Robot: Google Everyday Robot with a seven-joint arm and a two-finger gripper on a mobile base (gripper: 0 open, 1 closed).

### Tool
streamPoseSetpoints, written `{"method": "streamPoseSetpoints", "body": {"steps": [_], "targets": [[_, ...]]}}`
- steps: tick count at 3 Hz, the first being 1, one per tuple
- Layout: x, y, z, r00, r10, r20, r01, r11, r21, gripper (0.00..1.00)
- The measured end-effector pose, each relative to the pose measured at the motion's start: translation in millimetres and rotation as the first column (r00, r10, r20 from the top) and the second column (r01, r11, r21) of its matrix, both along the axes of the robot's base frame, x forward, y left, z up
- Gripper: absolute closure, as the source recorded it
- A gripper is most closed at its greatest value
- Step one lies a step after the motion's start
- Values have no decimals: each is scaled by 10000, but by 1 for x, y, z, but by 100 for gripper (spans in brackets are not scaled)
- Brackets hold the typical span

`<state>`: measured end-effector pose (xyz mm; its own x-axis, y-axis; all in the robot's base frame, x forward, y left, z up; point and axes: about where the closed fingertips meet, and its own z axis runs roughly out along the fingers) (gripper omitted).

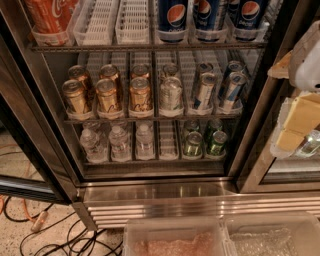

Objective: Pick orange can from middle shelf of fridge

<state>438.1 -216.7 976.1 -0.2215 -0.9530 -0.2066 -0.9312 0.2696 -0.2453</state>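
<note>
The fridge point(155, 192) stands open in front of me. Several orange cans stand in three lanes at the left of the middle shelf point(150, 119). The front ones are at the left point(76, 96), in the middle point(108, 95) and on the right point(140, 93), with more behind them. A silver-green can point(171, 93) and slim blue-and-white cans point(204, 90) stand to their right. My gripper point(297, 127), white with yellowish parts, hangs at the right edge of the view. It is outside the fridge, well right of the orange cans, and holds nothing that I can see.
The top shelf holds a large orange can point(50, 15) and Pepsi cans point(172, 15). The bottom shelf holds water bottles point(119, 143) and green cans point(192, 144). The glass door point(30, 125) is swung open at left. Cables point(50, 235) lie on the floor. Clear bins point(172, 237) sit below.
</note>
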Motion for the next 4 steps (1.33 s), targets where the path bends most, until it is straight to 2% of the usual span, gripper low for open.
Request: {"method": "streamPoseSetpoints", "body": {"steps": [1,2,3,4], "targets": [[0,0,0,10000,0,0,0,10000,1,0],[4,11,-2,9997,114,215,-123,9990,435,0],[13,39,-14,9988,201,453,-268,9878,1532,0],[22,67,-31,9980,-87,624,-95,9581,2862,0]]}}
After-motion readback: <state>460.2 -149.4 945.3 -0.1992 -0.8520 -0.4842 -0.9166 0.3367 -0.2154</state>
